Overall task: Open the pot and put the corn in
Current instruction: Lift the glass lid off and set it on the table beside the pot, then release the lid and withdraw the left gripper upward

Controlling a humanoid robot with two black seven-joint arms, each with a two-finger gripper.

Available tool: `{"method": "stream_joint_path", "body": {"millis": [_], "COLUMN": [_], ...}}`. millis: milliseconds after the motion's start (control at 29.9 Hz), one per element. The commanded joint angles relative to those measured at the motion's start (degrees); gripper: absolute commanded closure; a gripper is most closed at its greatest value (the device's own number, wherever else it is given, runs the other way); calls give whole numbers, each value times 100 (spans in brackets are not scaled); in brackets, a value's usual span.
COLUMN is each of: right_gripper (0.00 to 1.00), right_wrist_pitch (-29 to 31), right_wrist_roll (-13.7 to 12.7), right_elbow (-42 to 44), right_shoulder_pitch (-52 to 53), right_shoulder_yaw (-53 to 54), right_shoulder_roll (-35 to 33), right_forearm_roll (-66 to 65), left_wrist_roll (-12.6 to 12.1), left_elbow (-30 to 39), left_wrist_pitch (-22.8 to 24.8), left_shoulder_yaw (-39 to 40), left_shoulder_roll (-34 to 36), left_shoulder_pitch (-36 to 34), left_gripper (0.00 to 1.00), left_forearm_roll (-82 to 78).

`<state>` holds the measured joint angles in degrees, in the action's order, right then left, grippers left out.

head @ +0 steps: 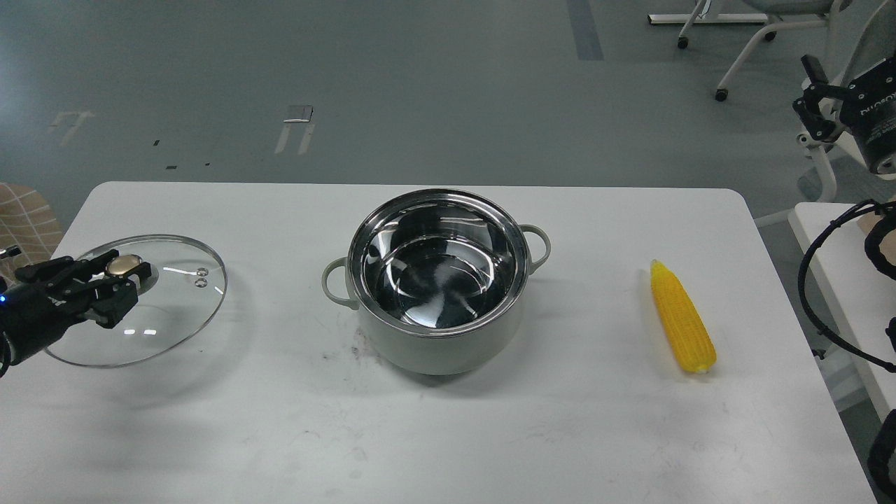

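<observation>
The pale grey-green pot (439, 346) stands uncovered in the middle of the white table (448, 434), its shiny steel inside empty. The yellow corn (681, 317) lies on the table to the pot's right, pointed end away from me. My left gripper (120, 278) is at the table's left edge, shut on the gold knob of the round glass lid (175, 308), which sits low over or on the table. My right gripper (815, 105) is up at the far right, off the table, seen small and dark.
A second white table (833, 280) stands to the right with black cables (833, 294) over it. White chair legs (742, 49) stand on the grey floor behind. A woven cushion (24, 224) shows at the far left.
</observation>
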<state>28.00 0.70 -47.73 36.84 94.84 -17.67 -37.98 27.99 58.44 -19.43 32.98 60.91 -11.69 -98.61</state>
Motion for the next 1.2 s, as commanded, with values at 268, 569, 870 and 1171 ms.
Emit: {"method": "stream_joint_path", "body": {"millis": [268,569,870,1171], "right_gripper": [0,0,0,0], "right_wrist_pitch": [0,0,0,0], "right_wrist_roll": [0,0,-8,-17], "right_elbow": [-61,-61,-17,-491], "right_shoulder_pitch": [-63,-89,-115,-572], "right_shoulder_yaw": [0,0,-9,-18], "right_shoulder_roll": [-9,-9,-131,-658], "right_forearm_roll": [1,1,-8,1], "left_wrist_roll": [1,1,1,1], "left_elbow": [-474,-842,-851,-746], "left_wrist_pitch": [-202,-193,-158,-150], "left_shoulder_yaw": [-2,7,7,384], "left_shoulder_roll": [-501,-765,-686,-642], "left_shoulder_pitch": [159,176,150,-341], "left_gripper": [72,58,15,12], "left_forearm_roll": [8,25,438,1693]}}
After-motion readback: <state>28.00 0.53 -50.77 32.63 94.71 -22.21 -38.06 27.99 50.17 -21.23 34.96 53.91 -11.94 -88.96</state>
